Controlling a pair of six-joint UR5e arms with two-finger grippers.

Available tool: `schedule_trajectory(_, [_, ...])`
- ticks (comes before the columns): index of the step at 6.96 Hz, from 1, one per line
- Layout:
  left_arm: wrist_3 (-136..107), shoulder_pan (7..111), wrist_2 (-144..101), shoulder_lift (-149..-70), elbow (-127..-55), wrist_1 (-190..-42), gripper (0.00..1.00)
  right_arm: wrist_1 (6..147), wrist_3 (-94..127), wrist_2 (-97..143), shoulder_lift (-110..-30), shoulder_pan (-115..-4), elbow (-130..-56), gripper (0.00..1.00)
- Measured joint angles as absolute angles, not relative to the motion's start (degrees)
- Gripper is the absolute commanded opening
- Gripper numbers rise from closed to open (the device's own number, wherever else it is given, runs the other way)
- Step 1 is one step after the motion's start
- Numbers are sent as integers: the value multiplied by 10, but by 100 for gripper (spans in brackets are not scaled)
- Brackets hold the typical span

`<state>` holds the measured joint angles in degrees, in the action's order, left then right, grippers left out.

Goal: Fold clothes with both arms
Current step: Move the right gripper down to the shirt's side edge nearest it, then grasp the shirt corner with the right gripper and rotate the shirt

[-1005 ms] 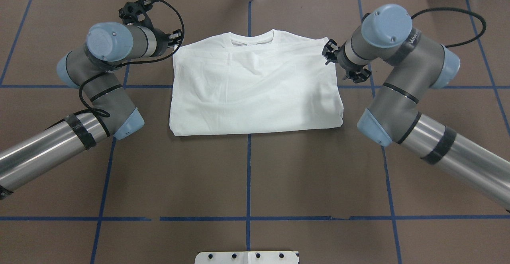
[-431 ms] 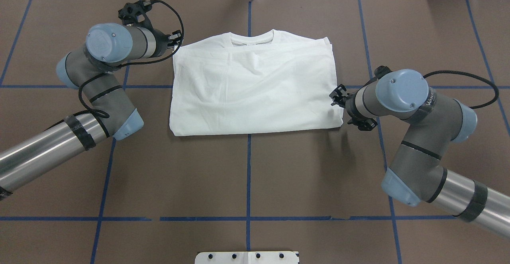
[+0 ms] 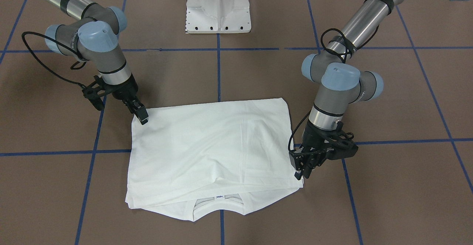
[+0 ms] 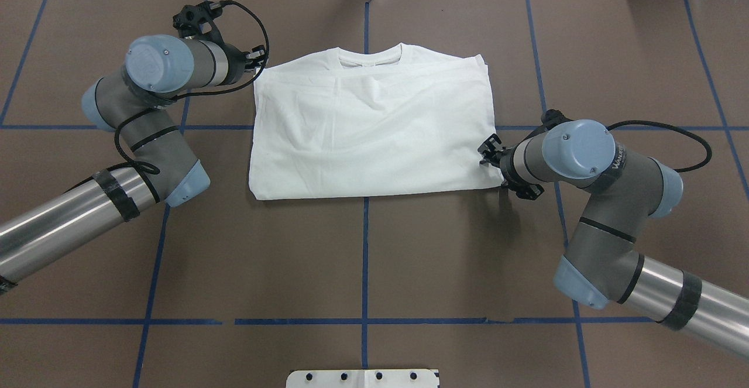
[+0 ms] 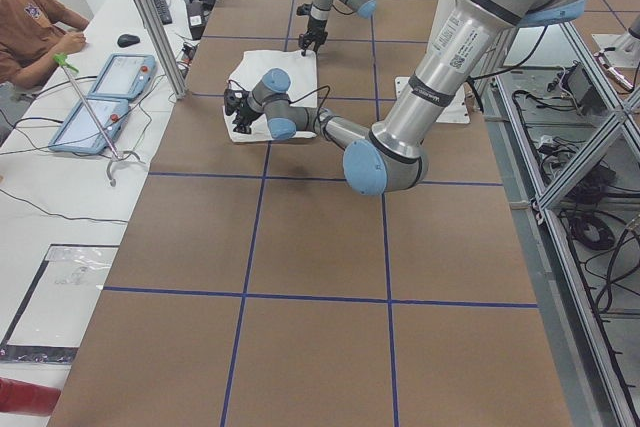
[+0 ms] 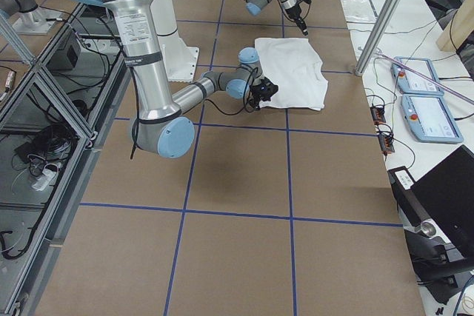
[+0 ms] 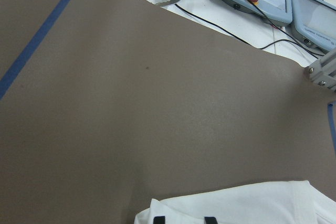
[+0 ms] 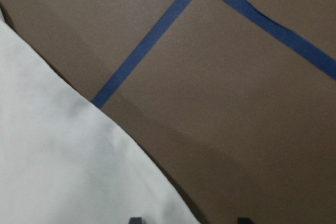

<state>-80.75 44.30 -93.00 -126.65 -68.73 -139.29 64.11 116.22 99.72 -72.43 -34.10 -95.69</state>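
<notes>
While the white shirt [image 4: 374, 130] lies folded into a rough rectangle near the edge of the surface [image 4: 263, 259] farthest from the robot, about midway between the two ends, its collar [image 4: 371, 59] points at that far edge, with a little tag [image 3: 218, 197] showing inside.

The surface is plain brown, marked into big squares with blue tape [image 4: 364, 259]. The shirt sits right across the middle tape line.

The left gripper [image 3: 299, 173] is down at the shirt's collar-side corner on the robot's left. In its wrist view the jaws show a smallish gap with white cloth in it. Honestly can't tell if they're actually pinching it.

The right gripper [image 3: 143, 118] is at the opposite corner, the one nearer the robot on its right. Those jaws are spread wide and straddle the shirt's edge, one tip over cloth and the other over bare brown.

The white pedestal base [image 3: 218, 8] sits at the middle of the robot's own edge.

Room-wise, past the far edge there's a white desk [image 5: 40, 177] with two light-blue control boxes [image 5: 120, 77] and some cables. A person in a rust-coloured top [image 5: 30, 27] is sitting at it. An aluminium frame post [image 5: 150, 17] stands along that edge.
</notes>
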Motion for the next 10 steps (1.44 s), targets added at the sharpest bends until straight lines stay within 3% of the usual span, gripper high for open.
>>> schedule_trajectory(5, [-807,442,-930,-1265,-688,-1392,37,641,1165,1004,-747,-341,-1006,0])
schedule_trajectory(8, [-811,438,-934,-1261,-720,-1390,37,646,1168,1017,-882,-259,-1153,0])
schedule_trajectory(10, [-837,422,-985,-1218,-813,-1386,43,647,1167,1020,-974,-154,-1234,0])
